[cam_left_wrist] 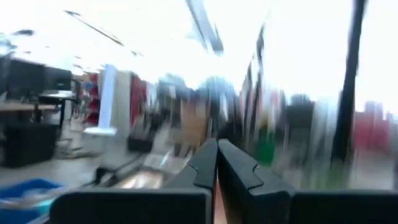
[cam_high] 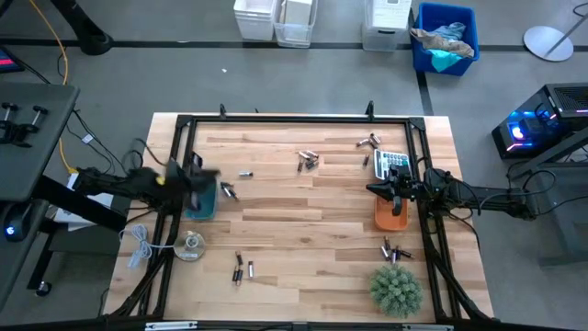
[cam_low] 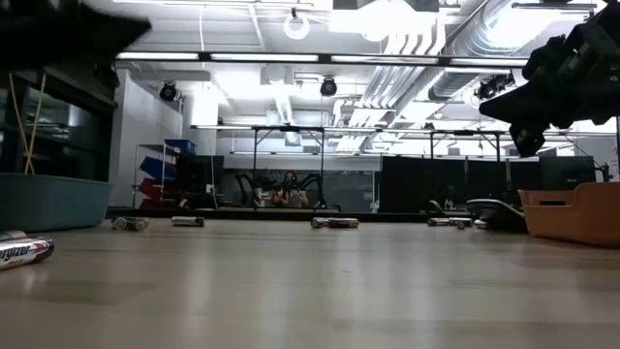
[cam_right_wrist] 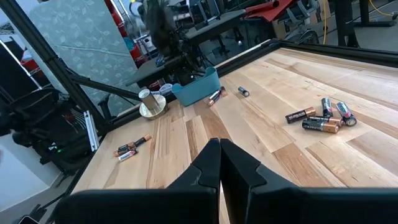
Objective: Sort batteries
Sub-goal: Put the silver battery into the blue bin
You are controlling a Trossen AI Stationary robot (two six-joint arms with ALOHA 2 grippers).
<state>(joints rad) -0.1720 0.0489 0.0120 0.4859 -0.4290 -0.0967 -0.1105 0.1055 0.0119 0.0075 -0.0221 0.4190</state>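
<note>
sorting in progress: both hands empty

tabletop point(cam_high: 303, 211) at frame centre; teal tray point(cam_high: 201, 199) left, orange tray point(cam_high: 390, 216) right. left hand point(cam_high: 204, 176) and right hand point(cam_high: 379, 190) closed, holding nothing. batteries point(cam_high: 307, 161) scattered upper centre, elsewhere. advise opening fully, descending squarely over one cell.

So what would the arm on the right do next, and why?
Probably stay shut and still for now. The right gripper looks shut and empty, hanging over the orange tray. The batteries lying beside the calculator seem the closest. The left gripper, also shut, is over the blue tray.
</note>
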